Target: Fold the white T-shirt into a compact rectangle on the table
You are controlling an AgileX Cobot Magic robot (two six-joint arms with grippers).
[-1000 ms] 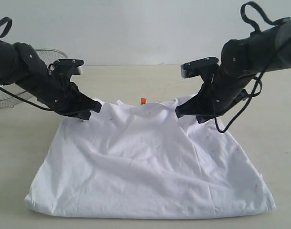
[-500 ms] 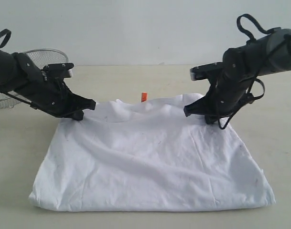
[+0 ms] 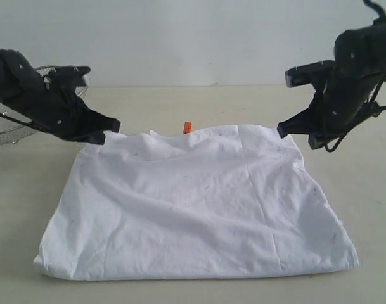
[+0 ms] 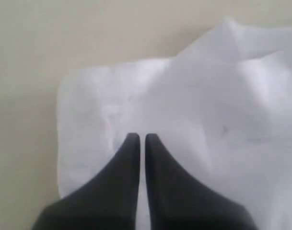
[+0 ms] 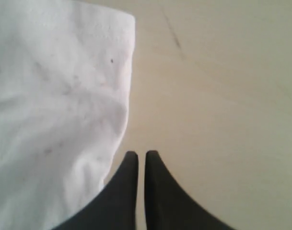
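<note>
The white T-shirt (image 3: 199, 202) lies spread on the table (image 3: 199, 101) with its plain side up. Its orange neck tag (image 3: 187, 127) sticks out at the far edge, and the lettering is hidden. My left gripper (image 3: 110, 125) hangs at the shirt's far left corner. In the left wrist view its fingertips (image 4: 138, 137) stand shut over the cloth (image 4: 208, 96), with nothing seen pinched. My right gripper (image 3: 283, 131) is just off the far right corner. Its fingertips (image 5: 138, 154) are shut over bare table, beside the shirt's edge (image 5: 54, 96).
A round wire-mesh basket (image 3: 2, 130) stands at the back left, behind my left arm. A pale wall rises behind the table's far edge. The shirt's near hem lies close to the table's front edge.
Both grippers have lifted off the shirt's far edge and swung outward, left one leftward, right one rightward and up. The cloth has shifted a little and now lies flatter.
</note>
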